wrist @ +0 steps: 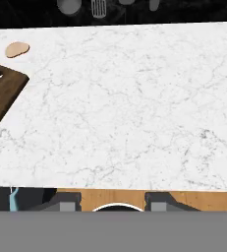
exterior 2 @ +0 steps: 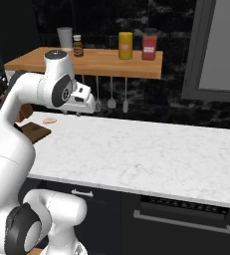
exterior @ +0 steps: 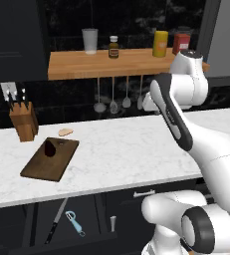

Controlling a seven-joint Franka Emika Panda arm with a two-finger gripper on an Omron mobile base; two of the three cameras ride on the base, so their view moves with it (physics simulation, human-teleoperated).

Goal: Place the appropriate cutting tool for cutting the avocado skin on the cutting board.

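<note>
Hovering high over the worktop, fingers of indeterminate spread holding nothing, while the knife lies in the open drawer beside the peeler, risking selection of the wrong tool.

Glossy white arm, dark joints

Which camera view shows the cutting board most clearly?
The left base view: the whole cutting board lies on the counter there, with the avocado on it. The right base view shows just one corner beside the arm. The hand view shows only the end with the hole.
</note>
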